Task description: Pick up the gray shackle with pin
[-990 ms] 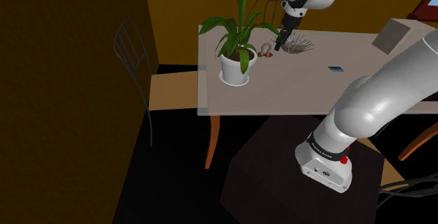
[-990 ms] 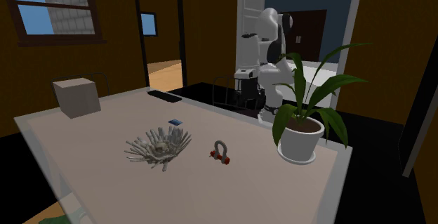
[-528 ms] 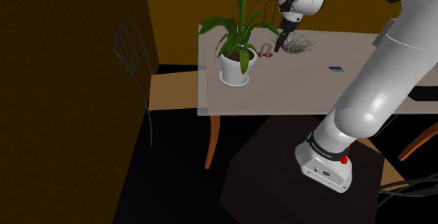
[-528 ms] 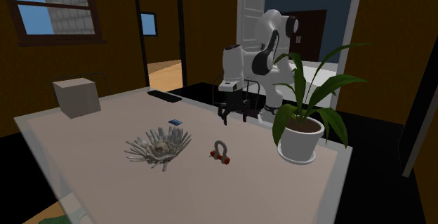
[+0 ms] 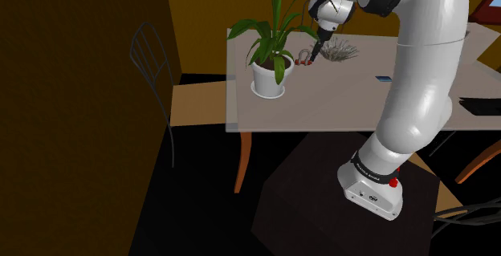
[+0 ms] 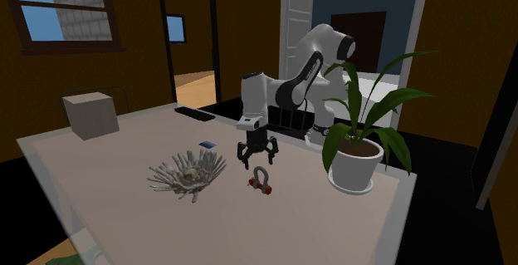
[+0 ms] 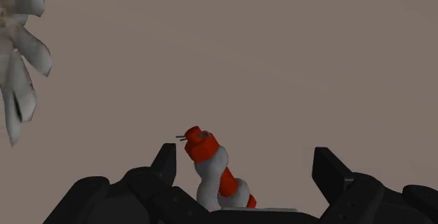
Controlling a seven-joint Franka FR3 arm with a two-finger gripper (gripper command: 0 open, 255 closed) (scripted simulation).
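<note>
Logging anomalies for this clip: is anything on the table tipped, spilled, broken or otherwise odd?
Nothing stands out. The shackle stands upright on the table, its red pin in place, beneath the open gripper. The potted plant stands upright with no soil spilled, and the box rests flat.

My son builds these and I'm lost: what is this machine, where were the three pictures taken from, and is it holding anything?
It is a white robot arm on a dark box stand, ending in two black fingers. One picture looks down from beside the stand, one faces the arm across the table, and one comes from a camera on the hand itself. On the table are a grey shackle with a red pin, a potted plant, a spiky pale thing and a grey box. The fingers stand open just above the shackle, so nothing is held.
</note>
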